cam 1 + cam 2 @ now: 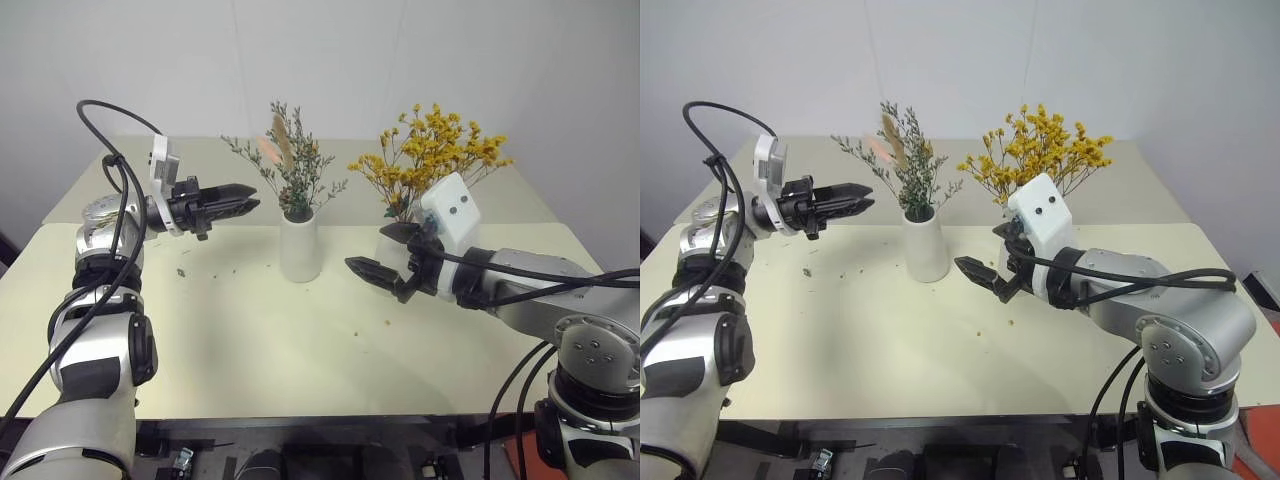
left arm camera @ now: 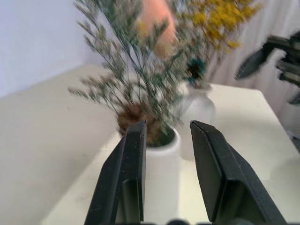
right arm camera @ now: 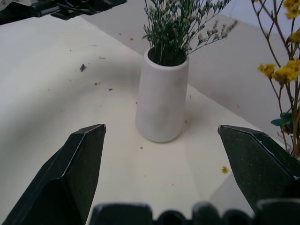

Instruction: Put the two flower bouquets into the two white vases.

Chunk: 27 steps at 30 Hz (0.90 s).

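Cream-coloured surface (image 1: 250,340) fills the left eye view. At frame centre the tapered white vase (image 1: 299,246) stands upright, the grey-green bouquet (image 1: 290,165) rising vertically from its mouth, plumes uppermost. Right of centre the yellow bouquet (image 1: 432,152) fans upward from the rounder vase (image 1: 393,248), largely hidden behind the right gripper (image 1: 385,255), whose jaws are spread wide and empty, pointing toward frame left. At upper left the left gripper (image 1: 243,202) lies level, pointing right at the grey-green sprays, jaws slightly parted on nothing.

Left wrist view: two black fingers (image 2: 125,178) with a narrow gap frame the tapered vase; the grey-green stems stand upright, the rounder vase (image 2: 199,110) just behind.

Right wrist view: widely spread fingers (image 3: 70,173) flank the tapered vase; yellow stems (image 3: 286,75) rise at the right edge; crumbs (image 3: 225,169) dot the surface.
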{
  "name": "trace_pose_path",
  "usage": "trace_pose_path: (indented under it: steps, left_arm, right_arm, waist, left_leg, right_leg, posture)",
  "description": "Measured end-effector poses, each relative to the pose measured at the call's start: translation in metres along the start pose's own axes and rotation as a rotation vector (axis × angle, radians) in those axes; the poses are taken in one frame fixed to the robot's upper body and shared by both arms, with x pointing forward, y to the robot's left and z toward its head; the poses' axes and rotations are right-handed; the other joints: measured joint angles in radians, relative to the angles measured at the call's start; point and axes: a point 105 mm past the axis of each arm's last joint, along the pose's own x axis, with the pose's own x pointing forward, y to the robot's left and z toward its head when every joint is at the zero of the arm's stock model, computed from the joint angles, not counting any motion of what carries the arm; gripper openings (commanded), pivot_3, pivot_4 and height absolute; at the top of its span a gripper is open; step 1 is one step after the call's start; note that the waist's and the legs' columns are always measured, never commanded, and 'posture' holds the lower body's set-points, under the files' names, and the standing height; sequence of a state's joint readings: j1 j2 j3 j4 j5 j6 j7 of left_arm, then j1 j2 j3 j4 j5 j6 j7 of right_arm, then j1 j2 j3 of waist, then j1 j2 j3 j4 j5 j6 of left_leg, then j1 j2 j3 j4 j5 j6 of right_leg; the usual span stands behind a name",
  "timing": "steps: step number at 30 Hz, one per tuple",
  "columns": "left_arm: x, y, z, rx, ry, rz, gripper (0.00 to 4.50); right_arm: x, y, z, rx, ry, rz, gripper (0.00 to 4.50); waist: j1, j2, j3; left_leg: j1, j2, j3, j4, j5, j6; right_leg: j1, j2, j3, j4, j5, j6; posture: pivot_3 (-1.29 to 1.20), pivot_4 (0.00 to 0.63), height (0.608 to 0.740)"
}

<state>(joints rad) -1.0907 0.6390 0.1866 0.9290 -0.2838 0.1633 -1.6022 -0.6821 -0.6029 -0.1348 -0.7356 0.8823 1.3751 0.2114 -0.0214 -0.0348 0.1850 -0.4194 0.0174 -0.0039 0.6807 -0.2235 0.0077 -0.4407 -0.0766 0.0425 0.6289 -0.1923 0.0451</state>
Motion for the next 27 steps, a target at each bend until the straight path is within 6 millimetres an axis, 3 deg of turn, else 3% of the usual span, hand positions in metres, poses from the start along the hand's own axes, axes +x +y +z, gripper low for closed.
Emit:
trace_pose_path:
  steps: [4,7,10,15,18,27]
  left_arm:
    - [-0.008,-0.011,-0.004,-0.009,0.036,-0.023,1.61]
    - [-0.017,-0.020,-0.004,-0.013,0.068,-0.032,1.61]
    - [-0.020,-0.028,-0.004,-0.033,0.073,-0.047,2.13]
    - [-0.031,-0.049,-0.001,-0.063,0.117,-0.086,3.64]
    - [-0.029,-0.056,-0.003,-0.073,0.108,-0.100,4.49]
    - [-0.026,-0.065,0.008,-0.022,0.093,-0.087,4.49]
  right_arm:
    - [-0.023,-0.012,-0.004,-0.021,0.010,-0.042,4.50]
    - [-0.054,-0.015,-0.010,-0.065,0.040,-0.051,4.50]
    - [-0.082,-0.018,-0.014,-0.088,0.079,-0.050,4.50]
    - [-0.121,-0.036,-0.022,-0.070,0.159,-0.116,4.50]
    - [-0.132,-0.045,-0.024,-0.064,0.176,-0.145,4.50]
    - [-0.144,-0.055,-0.031,-0.059,0.203,-0.145,4.50]
  waist:
    - [0.007,0.000,0.000]
    - [0.009,0.000,0.000]
    - [0.009,0.000,0.000]
    - [0.003,-0.001,0.000]
    - [0.006,-0.001,0.000]
    - [0.008,-0.001,0.000]
  left_leg:
    - [-0.001,0.000,0.000,0.000,0.000,0.000]
    - [-0.001,0.000,0.000,-0.001,0.000,0.000]
    - [0.000,0.000,0.000,0.000,0.000,0.000]
    - [0.008,0.002,0.002,-0.001,0.000,0.000]
    - [0.014,0.002,0.002,-0.001,0.000,0.000]
    - [0.014,0.002,0.002,-0.001,0.000,0.000]
  right_leg:
    - [0.000,0.000,0.000,-0.001,0.000,0.000]
    - [0.001,0.000,0.000,-0.003,0.000,0.000]
    - [0.001,0.000,0.000,-0.003,0.000,0.000]
    - [0.007,0.000,0.001,-0.002,-0.005,0.006]
    - [0.012,0.000,0.001,-0.003,-0.006,0.006]
    - [0.014,0.000,0.001,-0.004,-0.007,0.007]
  posture:
    - [0.00,0.150,0.740]
    - [0.00,0.150,0.740]
    - [0.00,0.150,0.740]
    - [0.00,0.150,0.740]
    - [0.00,0.150,0.740]
    - [0.00,0.150,0.740]
